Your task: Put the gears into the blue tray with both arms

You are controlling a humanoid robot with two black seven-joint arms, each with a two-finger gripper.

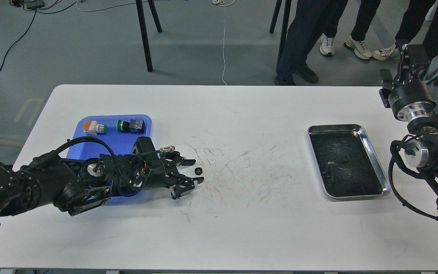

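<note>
The left gripper (193, 171) is spread wide around a gear (199, 171) on the counter (242, 213), just beside the blue tray (89, 144). The right gripper (403, 62) is raised and wide open.

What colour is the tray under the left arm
Bright blue tray, seen in the head view.

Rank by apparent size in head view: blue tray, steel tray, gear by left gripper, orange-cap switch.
1. Steel tray and blue tray: look alike; the left arm hides much of the blue one, so no ranking.
2. Orange-cap switch.
3. Gear, smallest.
</note>
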